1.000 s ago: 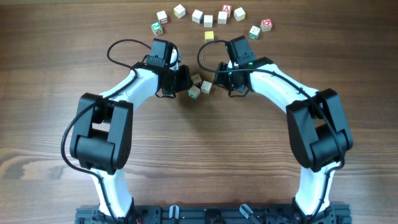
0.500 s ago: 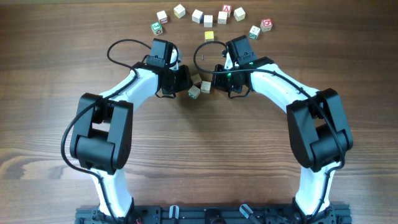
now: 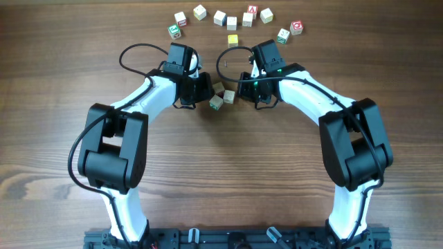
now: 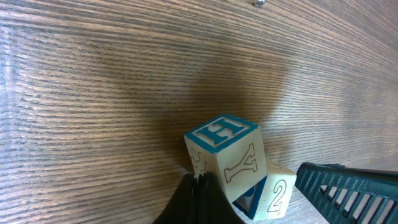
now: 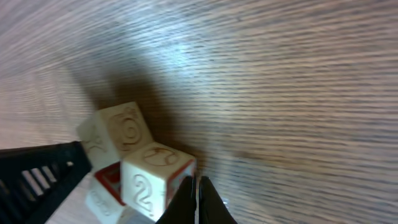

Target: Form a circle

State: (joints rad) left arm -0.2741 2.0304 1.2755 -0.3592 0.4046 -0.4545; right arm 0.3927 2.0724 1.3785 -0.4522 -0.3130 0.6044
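Observation:
No full circle shows. Three small pale letter cubes sit in a tight group (image 3: 221, 95) at mid-table. My left gripper (image 3: 208, 89) is shut, its tip against the left side of the group. In the left wrist view, that gripper (image 4: 199, 182) touches a cube with a blue E on top (image 4: 221, 152), and a cube marked 2 (image 4: 278, 194) lies behind it. My right gripper (image 3: 240, 84) is shut too, at the group's right side. The right wrist view has its tip (image 5: 198, 184) against a red-edged cube marked 2 (image 5: 152, 180). Neither gripper holds anything.
A loose arc of several similar cubes (image 3: 232, 17) lies along the far side. A single yellow cube (image 3: 232, 40) sits between that arc and the grippers. Each wrist view shows the other gripper's black ribbed finger (image 4: 348, 190) (image 5: 37, 174) across the group.
My right gripper has shifted slightly beside the three cubes. The left arm and the cubes have barely moved.

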